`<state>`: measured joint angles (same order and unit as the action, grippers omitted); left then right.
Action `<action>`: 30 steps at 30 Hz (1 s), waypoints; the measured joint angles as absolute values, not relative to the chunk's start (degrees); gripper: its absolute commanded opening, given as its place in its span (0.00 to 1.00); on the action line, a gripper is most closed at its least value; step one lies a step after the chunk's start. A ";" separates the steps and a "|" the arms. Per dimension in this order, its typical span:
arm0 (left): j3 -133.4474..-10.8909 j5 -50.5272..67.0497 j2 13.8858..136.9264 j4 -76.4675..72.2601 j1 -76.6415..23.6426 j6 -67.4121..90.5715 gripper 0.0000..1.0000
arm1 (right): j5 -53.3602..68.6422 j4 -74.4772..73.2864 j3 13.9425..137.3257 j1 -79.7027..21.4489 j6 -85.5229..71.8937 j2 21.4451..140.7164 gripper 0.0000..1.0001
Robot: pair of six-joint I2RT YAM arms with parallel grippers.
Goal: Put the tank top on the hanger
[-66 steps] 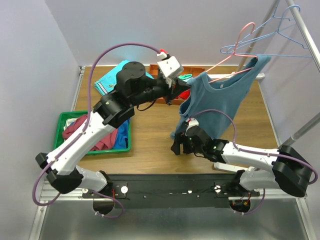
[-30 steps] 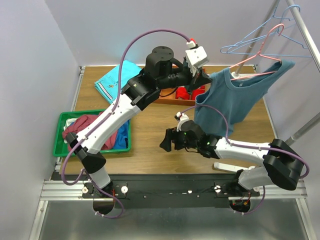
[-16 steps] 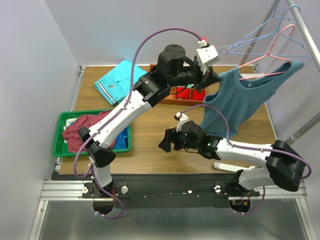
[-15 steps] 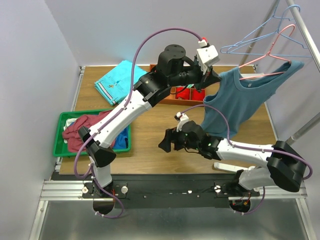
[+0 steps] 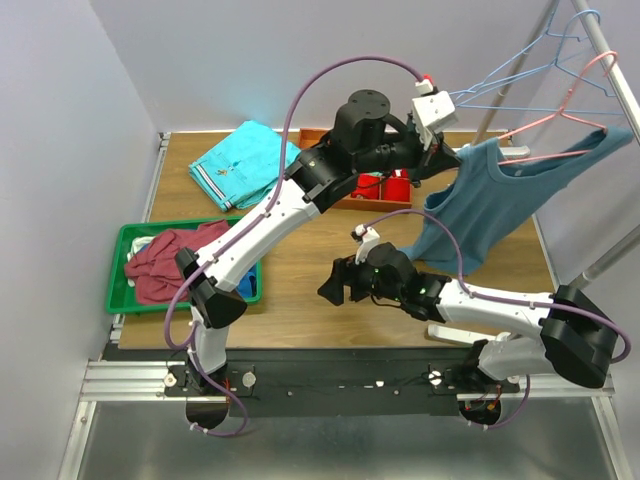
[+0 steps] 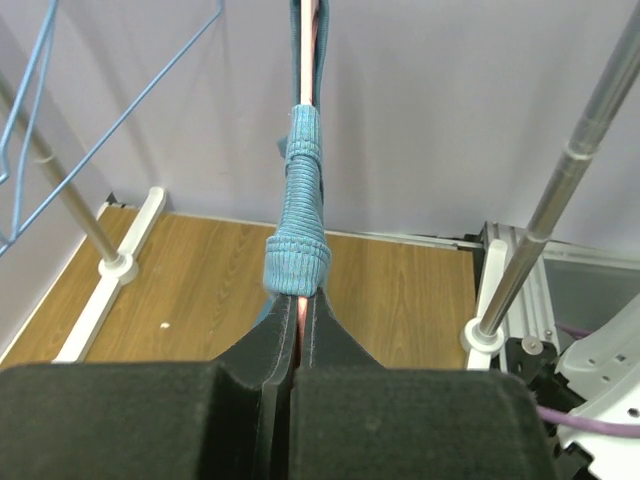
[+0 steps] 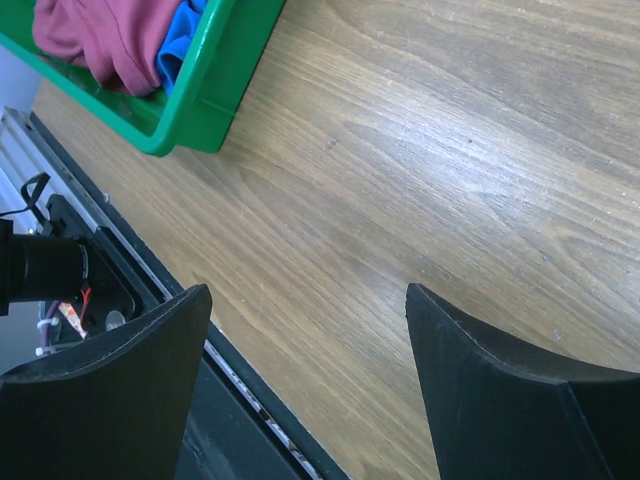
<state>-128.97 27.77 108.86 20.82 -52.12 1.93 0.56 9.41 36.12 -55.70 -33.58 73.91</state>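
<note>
A robot lab cell: plain lilac walls (image 5: 60, 120), aluminium frame (image 5: 130, 377), wooden tabletop (image 5: 290, 290).

Maroon shirt (image 5: 165, 265) lies in the green bin (image 5: 140, 306), turquoise shirt (image 5: 245, 165) on the table (image 5: 300, 290)

1. Left arm (image 5: 255, 225): white link shells, black round joint housings, white wrist block with red tip.
2. Right arm (image 5: 500, 305): same white-and-black build.
3. Purple cables (image 5: 350, 59) run along both arms.
4. Right gripper (image 7: 305, 295): broad matte-black fingers (image 7: 100, 400).
</note>
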 measured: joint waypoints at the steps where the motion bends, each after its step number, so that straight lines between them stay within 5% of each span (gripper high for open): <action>1: -129.95 27.75 109.40 21.15 -52.73 1.91 0.00 | 0.56 9.41 36.12 -55.70 -33.61 74.13 0.86; 30: -138.37 27.70 116.60 24.43 -58.87 1.80 0.00 | -1.91 10.66 35.38 -55.81 -34.46 74.91 0.86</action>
